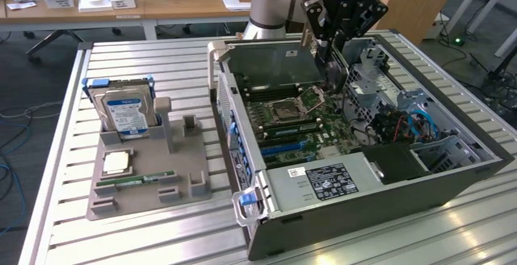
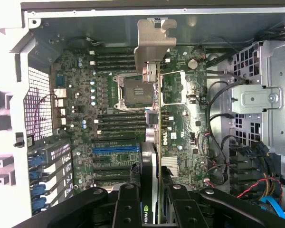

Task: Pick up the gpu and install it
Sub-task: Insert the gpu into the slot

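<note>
You had the gripper (image 2: 154,202) closed on the gpu (image 2: 154,118), its fingers (image 2: 128,204) pinching the card from both flat sides at a middling width, so that the card stood edge-on between them. The silvery bracket (image 2: 154,45) was at the end away from the fingers. In the exterior view the gripper sat over the open computer case (image 1: 364,186), near the case's back edge, with the card hanging inside the case walls. It was above the middle of the motherboard (image 2: 180,137), beside the empty processor socket (image 2: 133,90).

I judge the pick-up done: the card was off its holder and carried to the case. The install was not done. The card was not seated in anything; the blue slot (image 2: 115,148) and the dark slots beside it lay bare, and I could not tell how near the card's lower edge was to the board. On the table's (image 1: 161,235) other side, the grey holder (image 1: 145,186) carried the hard drive (image 1: 125,111) and the RAM stick (image 1: 133,181).
</note>
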Available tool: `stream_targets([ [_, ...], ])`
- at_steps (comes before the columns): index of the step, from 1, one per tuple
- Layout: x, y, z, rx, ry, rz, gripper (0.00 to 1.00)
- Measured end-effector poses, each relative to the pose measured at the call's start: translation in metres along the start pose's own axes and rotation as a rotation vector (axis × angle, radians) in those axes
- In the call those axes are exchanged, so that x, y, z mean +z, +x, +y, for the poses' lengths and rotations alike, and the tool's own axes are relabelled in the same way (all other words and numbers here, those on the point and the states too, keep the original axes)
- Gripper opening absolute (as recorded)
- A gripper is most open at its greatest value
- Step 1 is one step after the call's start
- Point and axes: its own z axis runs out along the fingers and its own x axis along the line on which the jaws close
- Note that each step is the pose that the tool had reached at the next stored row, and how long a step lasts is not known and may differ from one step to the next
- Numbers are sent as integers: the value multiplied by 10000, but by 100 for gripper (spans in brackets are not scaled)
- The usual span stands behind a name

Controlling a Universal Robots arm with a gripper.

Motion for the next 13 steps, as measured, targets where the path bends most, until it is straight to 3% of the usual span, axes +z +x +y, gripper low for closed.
stream_targets([
  [5,1,-7,0,-35,-1,2,27],
  [13,13,-46,4,-535,-17,24,27],
])
